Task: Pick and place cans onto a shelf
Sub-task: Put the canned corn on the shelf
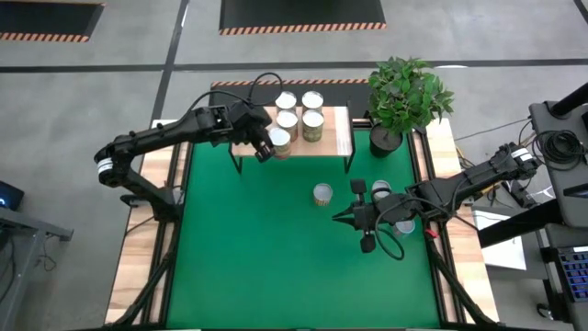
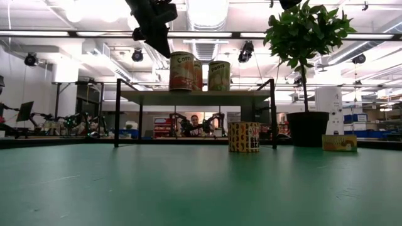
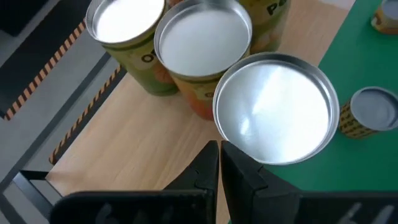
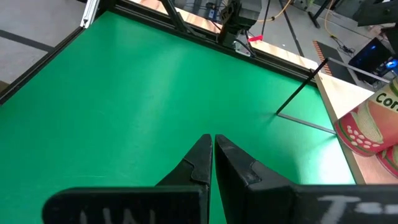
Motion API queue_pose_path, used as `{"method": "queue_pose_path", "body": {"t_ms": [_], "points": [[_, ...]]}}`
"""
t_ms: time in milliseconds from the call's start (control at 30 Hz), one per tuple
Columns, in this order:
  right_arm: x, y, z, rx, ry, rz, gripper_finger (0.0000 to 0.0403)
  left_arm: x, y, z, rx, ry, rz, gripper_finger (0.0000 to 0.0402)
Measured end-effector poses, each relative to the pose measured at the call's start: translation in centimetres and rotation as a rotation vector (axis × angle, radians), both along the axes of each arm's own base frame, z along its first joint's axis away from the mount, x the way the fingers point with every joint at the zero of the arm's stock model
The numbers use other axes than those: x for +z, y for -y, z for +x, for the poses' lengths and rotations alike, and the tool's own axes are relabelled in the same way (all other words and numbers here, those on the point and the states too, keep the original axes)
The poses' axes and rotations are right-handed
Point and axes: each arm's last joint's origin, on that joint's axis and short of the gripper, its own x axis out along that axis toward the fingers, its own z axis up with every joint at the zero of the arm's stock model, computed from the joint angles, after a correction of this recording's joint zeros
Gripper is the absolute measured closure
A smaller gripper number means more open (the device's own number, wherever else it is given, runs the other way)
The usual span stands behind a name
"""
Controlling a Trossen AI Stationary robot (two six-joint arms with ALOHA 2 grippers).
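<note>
Nearest the table's front, the right gripper (image 1: 367, 241) hangs high over the green mat toward the right edge, fingers closed on nothing. A can (image 1: 322, 194) stands mid-table, and two more cans (image 1: 380, 190) sit near the right edge beside that arm, where a swing could topple them. On the shelf (image 1: 342, 134) at the back, five cans cluster. The left gripper (image 1: 265, 150), fingers closed and empty, hovers at the front can (image 1: 280, 141), near the shelf's front edge; a nudge could push it off.
</note>
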Motion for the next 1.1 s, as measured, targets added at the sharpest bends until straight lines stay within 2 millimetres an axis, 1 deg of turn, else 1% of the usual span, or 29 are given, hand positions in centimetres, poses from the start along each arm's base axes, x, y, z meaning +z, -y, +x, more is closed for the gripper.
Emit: {"method": "queue_pose_path", "body": {"t_ms": [200, 367, 433, 533, 700, 867, 1100], "points": [[0.0, 0.0, 0.0, 0.000, 0.000, 0.000, 0.0394, 0.0, 0.1, 0.0, 0.009, 0.007, -0.007, 0.0402], [-0.1, 0.0, 0.0, -0.001, -0.006, 0.000, 0.0394, -0.1, 0.6, -1.2, 0.012, -0.084, -0.033, 0.0401], [-0.1, 0.0, 0.0, -0.004, -0.007, 0.006, 0.0394, -0.6, 0.6, -1.4, 0.012, -0.106, -0.041, 0.0401], [0.0, 0.0, 0.0, -0.005, -0.007, 0.006, 0.0394, -2.0, 0.7, -1.1, 0.007, -0.125, -0.049, 0.0401], [0.0, 0.0, 0.0, -0.005, -0.006, 0.006, 0.0394, -3.8, 0.5, 0.0, -0.023, -0.067, -0.072, 0.0401], [0.0, 0.0, 0.0, -0.005, -0.006, 0.004, 0.0394, -3.7, 0.5, 0.8, -0.050, 0.006, -0.086, 0.0402], [0.0, 0.0, 0.0, -0.005, -0.006, 0.003, 0.0394, -3.4, 0.4, 1.0, -0.044, 0.047, -0.095, 0.0401]]}}
